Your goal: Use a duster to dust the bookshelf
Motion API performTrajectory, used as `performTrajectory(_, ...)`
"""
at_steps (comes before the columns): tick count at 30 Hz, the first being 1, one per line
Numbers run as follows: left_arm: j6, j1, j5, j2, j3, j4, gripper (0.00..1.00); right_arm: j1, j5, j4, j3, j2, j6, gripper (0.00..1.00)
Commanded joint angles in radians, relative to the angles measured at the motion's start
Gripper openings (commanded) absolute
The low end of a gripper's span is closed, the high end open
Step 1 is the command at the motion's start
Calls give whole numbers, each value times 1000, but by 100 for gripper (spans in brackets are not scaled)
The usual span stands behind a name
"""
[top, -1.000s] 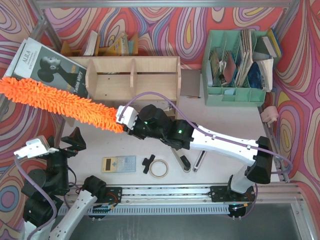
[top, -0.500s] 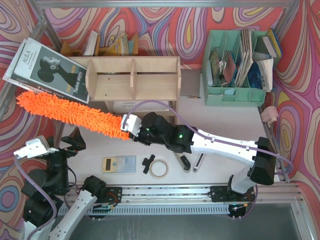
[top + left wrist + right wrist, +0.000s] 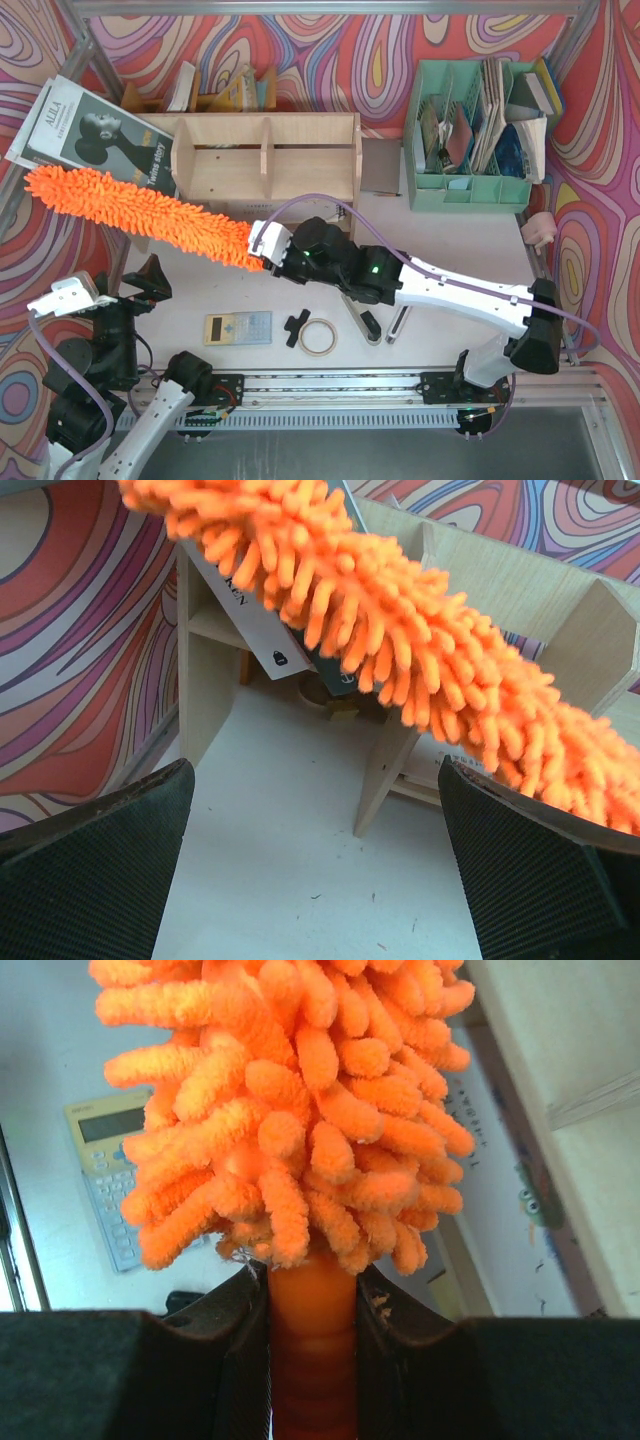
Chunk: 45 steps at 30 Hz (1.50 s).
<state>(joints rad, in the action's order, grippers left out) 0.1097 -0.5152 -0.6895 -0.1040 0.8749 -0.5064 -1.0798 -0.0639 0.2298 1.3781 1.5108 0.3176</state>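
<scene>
The bookshelf (image 3: pixel 265 155) is a light plywood unit with upright dividers, standing at the back of the table. The fluffy orange duster (image 3: pixel 140 215) slants in front of its left end, tip far left over a magazine corner. My right gripper (image 3: pixel 262 245) is shut on the duster's smooth orange handle (image 3: pixel 312 1310), and the fluffy head (image 3: pixel 300 1130) rises just beyond the jaws. My left gripper (image 3: pixel 315 880) stands wide open near the table's front left, nothing between its pads. The duster (image 3: pixel 400 630) crosses above it, in front of the bookshelf's leg (image 3: pixel 385 770).
A magazine (image 3: pixel 95 135) leans left of the shelf, with books (image 3: pixel 225 90) behind it. A mint green file organizer (image 3: pixel 470 190) stands at the back right. A calculator (image 3: pixel 237 327), a tape roll (image 3: pixel 318 337) and small tools (image 3: pixel 365 325) lie near the front edge.
My right gripper has drawn the duster rightward and toward the front edge, away from the shelf's left end. The duster's tip dipped, then rose slightly. The left arm has not moved.
</scene>
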Motion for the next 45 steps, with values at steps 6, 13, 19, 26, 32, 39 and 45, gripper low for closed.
performTrajectory(6,5,7,-29,-7,-14,17,99,3,-35,-69,-37,-74,-25,0)
performTrajectory(13,2,7,-57,-16,-20,25,99,3,-49,-67,-164,-147,-82,0)
performTrajectory(19,-6,6,-84,-33,-24,30,98,3,-62,-63,-198,-189,-84,0)
performTrajectory(26,-4,7,-96,-51,-19,19,98,2,-74,-86,-94,-148,-52,0)
performTrajectory(32,-2,9,-93,-34,-13,10,98,3,-77,-53,-80,-135,-32,0)
performTrajectory(39,-6,8,-124,-20,-18,19,99,3,-62,-72,-236,-242,-100,0)
performTrajectory(45,1,10,-87,-49,-10,13,99,3,-56,-86,-232,-248,-98,0)
